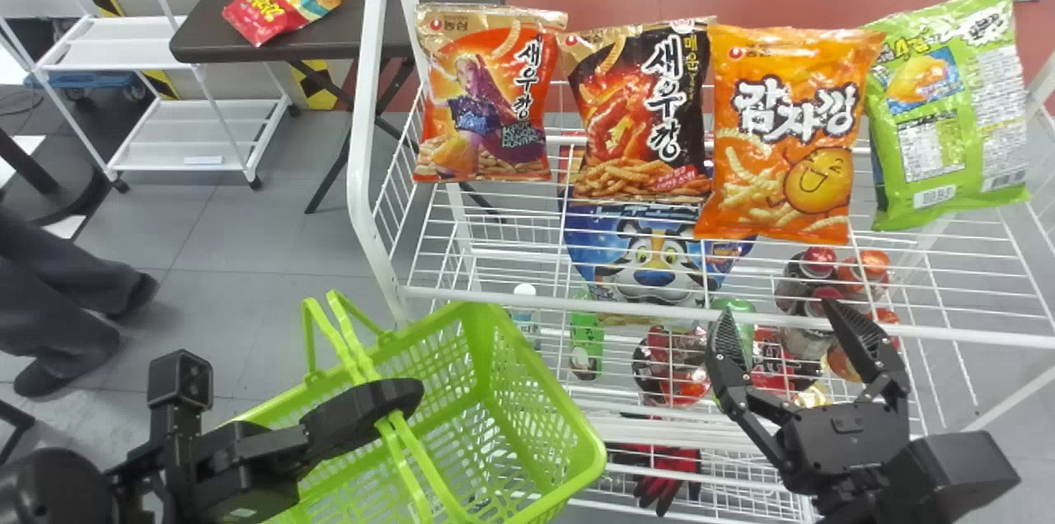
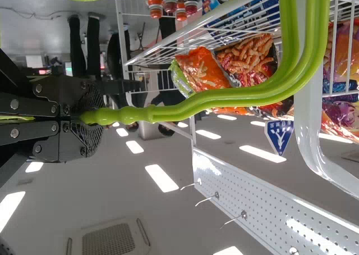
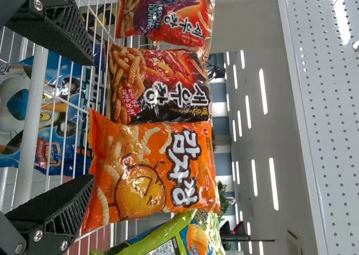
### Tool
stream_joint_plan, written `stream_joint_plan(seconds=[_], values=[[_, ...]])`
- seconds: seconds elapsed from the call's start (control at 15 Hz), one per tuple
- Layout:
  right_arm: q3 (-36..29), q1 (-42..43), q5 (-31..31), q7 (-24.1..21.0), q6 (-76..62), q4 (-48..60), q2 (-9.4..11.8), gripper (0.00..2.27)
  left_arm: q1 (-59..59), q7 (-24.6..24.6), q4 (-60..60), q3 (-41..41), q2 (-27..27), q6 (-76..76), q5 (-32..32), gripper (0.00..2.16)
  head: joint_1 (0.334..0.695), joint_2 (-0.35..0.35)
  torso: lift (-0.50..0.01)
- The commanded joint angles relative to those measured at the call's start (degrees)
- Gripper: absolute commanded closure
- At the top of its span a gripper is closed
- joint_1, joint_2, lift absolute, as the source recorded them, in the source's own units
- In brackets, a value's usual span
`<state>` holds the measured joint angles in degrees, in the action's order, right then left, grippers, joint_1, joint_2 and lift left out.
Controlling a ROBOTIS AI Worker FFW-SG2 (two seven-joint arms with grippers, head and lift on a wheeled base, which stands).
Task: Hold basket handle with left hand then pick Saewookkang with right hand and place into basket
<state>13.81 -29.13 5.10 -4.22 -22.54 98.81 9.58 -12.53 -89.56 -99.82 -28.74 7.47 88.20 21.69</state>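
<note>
The left gripper [image 1: 397,399] is at the green basket's [image 1: 587,458] handle [image 1: 410,458], over the basket's opening. In the left wrist view the left gripper [image 2: 84,118] is shut on the handle [image 2: 224,99]. My right gripper [image 1: 779,325] stands open before the rack's front rail, below the orange potato snack bag. The Saewookkang [image 1: 485,95] stands upright at the rack's left end, its darker spicy version beside it. In the right wrist view the open right gripper [image 3: 88,119] has nothing between its fingers; the Saewookkang [image 3: 168,16] is off to one side.
The orange snack bag [image 1: 787,137] and a green bag [image 1: 948,108] stand farther right. The white wire rack's front rail [image 1: 659,311] runs between the right gripper and the bags. Cereal and bottles sit on lower shelves. Behind left is a dark table [image 1: 272,46].
</note>
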Motion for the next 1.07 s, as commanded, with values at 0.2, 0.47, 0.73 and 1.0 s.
stream_joint_plan(seconds=[0.2, 0.47, 0.73, 1.0], values=[[0.08, -0.31, 0.00, 0.00, 0.88, 0.59, 0.08, 0.08, -0.30, -0.09, -0.28, 0.00, 0.00, 1.83, 0.11, 2.16, 0.695, 0.103, -0.019], [0.52, 0.31, 0.00, 0.00, 2.64, 0.94, 0.08, 0.08, -0.74, -0.18, -0.64, 0.00, 0.00, 1.83, 0.37, 2.16, 0.695, 0.104, -0.019], [3.60, 4.35, -0.09, 0.00, 5.98, 0.94, -0.18, 0.06, -1.54, -0.36, -1.16, 0.00, -0.09, 1.83, 0.64, 2.15, 0.695, 0.120, -0.019], [8.61, 11.20, 0.00, 0.00, 13.18, 0.94, -1.59, 0.05, -3.21, -0.27, -3.01, 0.00, -0.35, 1.83, 0.90, 2.16, 0.695, 0.178, -0.019]])
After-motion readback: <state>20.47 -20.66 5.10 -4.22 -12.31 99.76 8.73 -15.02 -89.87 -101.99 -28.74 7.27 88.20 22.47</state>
